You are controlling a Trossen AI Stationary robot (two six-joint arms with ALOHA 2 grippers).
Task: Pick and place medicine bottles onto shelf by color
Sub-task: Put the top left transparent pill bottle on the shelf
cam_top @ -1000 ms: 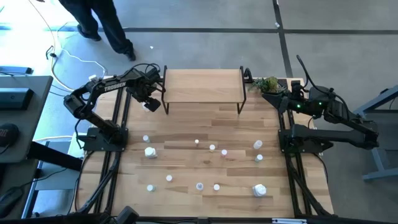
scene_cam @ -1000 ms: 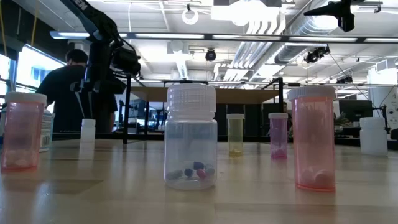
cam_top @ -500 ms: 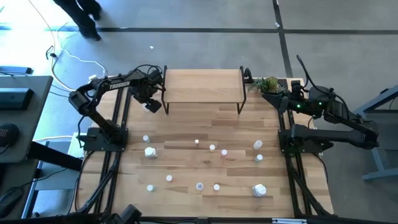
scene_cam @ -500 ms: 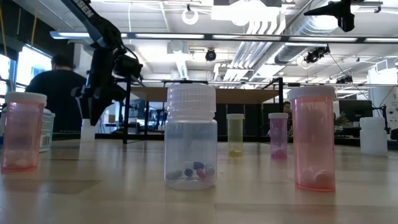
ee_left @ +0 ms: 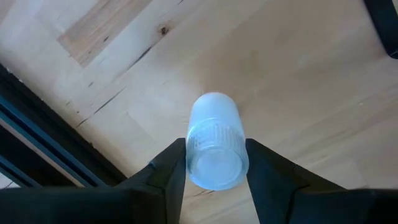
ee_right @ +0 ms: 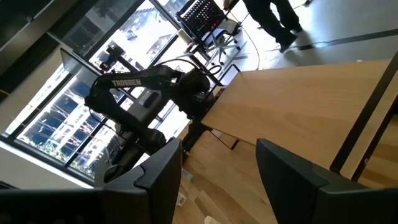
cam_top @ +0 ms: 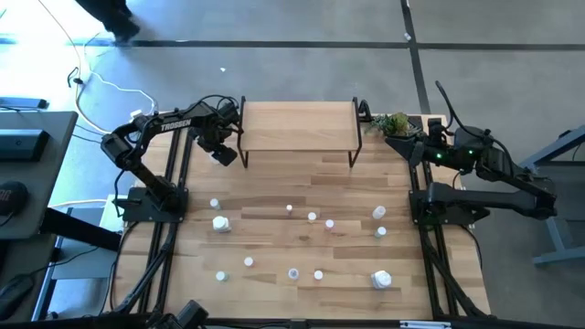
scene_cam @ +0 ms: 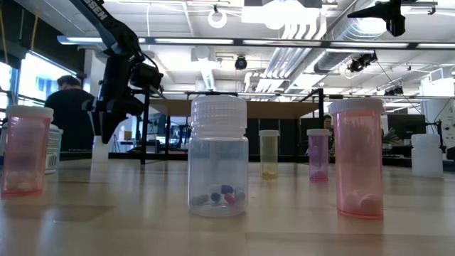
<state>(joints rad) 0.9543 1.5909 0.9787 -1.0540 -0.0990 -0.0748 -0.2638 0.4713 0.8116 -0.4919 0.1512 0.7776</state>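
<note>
The left arm's dark two-finger gripper (ee_left: 214,165), clamped on a small white-capped plastic bottle (ee_left: 214,146), hovers beside the light-wood shelf (cam_top: 297,125); the right gripper (ee_right: 217,168) waits with fingers apart near the shelf's other end.

My left gripper (scene_cam: 106,128) hangs at the upper left of the frame, over a small white bottle (scene_cam: 100,151). At the centre stands a clear bottle (scene_cam: 218,158) (coloured pills inside), with pink bottles (scene_cam: 25,151) at both sides.
</note>
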